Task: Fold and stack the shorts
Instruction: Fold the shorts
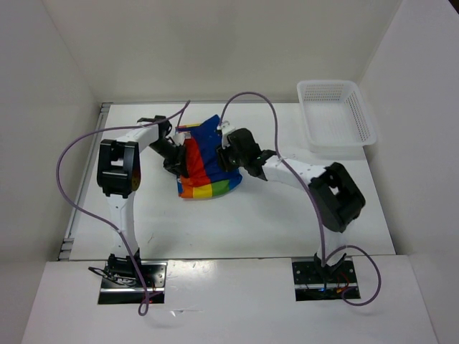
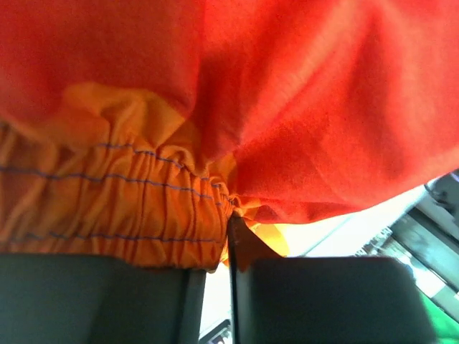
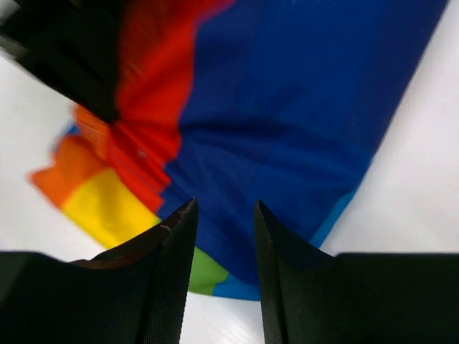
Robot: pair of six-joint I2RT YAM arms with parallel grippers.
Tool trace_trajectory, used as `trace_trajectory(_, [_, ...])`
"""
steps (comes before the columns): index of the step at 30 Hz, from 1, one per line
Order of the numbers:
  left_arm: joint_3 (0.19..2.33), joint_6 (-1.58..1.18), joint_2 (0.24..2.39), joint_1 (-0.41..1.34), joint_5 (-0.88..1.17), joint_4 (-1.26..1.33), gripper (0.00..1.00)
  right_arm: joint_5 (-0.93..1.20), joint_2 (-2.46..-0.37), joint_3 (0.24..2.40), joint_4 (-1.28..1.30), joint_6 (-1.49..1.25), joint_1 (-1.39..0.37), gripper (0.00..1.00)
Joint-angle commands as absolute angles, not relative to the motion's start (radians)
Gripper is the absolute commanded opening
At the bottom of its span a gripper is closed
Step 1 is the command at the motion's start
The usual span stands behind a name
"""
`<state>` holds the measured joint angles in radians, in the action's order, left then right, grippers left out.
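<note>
Lying mid-counter, nearer the far edge, the shorts [image 1: 204, 161] are bunched and lifted on their left side. Your left gripper [image 2: 219, 261] looks clamped on the orange waistband, fingers nearly together. Your right gripper [image 3: 224, 208] hovers over the blue panel, fingers apart, holding nothing. Pull left now and the loose side may drag and crumple, or the thin pinch may slip.

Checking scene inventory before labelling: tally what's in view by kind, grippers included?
shorts, rainbow-striped: 1
basket, white mesh: 1
grippers: 2 (left gripper, right gripper)
Total: 4
</note>
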<state>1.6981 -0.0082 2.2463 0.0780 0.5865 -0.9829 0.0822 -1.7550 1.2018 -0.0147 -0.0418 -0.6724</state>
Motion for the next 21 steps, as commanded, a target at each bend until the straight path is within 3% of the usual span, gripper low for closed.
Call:
trace_trajectory(1, [1.684, 0.000, 2.183, 0.080, 0.508, -0.900, 0.23, 0.043, -1.867, 1.206, -0.011, -0.097, -0.661, 0.42])
trace_trajectory(5, [1.742, 0.000, 2.149, 0.028, 0.564, -0.914, 0.32, 0.044, -1.921, 1.206, 0.034, -0.115, -0.661, 0.40])
trace_trajectory(11, [1.862, 0.000, 2.157, -0.037, 0.679, -0.943, 0.62, 0.023, -1.944, 1.193, 0.074, -0.114, -0.672, 0.38])
trace_trajectory(21, [2.193, 0.000, 2.442, -0.002, 0.758, -0.957, 0.71, -0.006, -1.973, 1.261, 0.083, -0.012, -0.693, 0.38])
